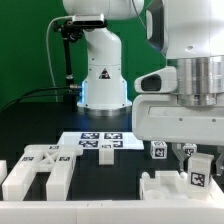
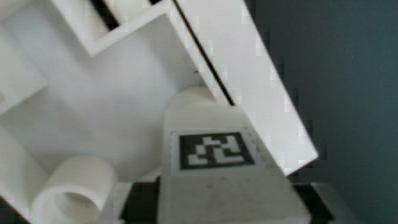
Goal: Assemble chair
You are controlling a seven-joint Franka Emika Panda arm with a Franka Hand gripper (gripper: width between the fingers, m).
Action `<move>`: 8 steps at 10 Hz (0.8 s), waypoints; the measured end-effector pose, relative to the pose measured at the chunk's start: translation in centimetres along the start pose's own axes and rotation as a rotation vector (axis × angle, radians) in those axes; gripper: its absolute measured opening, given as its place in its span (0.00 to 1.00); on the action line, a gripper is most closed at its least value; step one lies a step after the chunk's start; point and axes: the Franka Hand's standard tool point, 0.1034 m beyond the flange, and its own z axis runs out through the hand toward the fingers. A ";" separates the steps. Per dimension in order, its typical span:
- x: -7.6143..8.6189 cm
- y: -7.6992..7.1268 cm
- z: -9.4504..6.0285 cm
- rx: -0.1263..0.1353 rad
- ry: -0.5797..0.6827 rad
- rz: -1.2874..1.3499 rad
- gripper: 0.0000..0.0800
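Note:
My gripper (image 1: 198, 157) hangs low at the exterior view's right, over a white chair part (image 1: 172, 190) at the front. An upright white block (image 1: 198, 176) with a black-and-white tag stands between the fingers. In the wrist view this tagged block (image 2: 217, 150) fills the space between the two dark fingers (image 2: 143, 203) of the gripper (image 2: 224, 205), which lie against its sides with no gap showing. Behind it lies a white slotted chair piece (image 2: 214, 60), with a white round peg (image 2: 71, 200) beside the block.
The marker board (image 1: 100, 142) lies mid-table before the arm's base (image 1: 103, 85). A small tagged cube (image 1: 158, 150) sits just beside my gripper. Larger white tagged chair parts (image 1: 35, 170) lie at the exterior view's front left.

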 end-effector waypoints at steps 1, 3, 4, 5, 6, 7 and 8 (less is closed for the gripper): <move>-0.1 -0.1 0.0 0.010 -0.004 0.138 0.36; -0.2 -0.1 0.0 0.017 -0.028 0.484 0.36; -0.2 -0.1 0.1 0.031 -0.050 0.664 0.36; -0.3 -0.2 0.1 0.042 -0.063 0.826 0.36; -0.4 -0.3 0.2 0.050 -0.063 0.909 0.36; -0.4 -0.3 0.2 0.057 -0.057 0.995 0.36; -0.3 -0.3 0.2 0.058 -0.056 1.032 0.36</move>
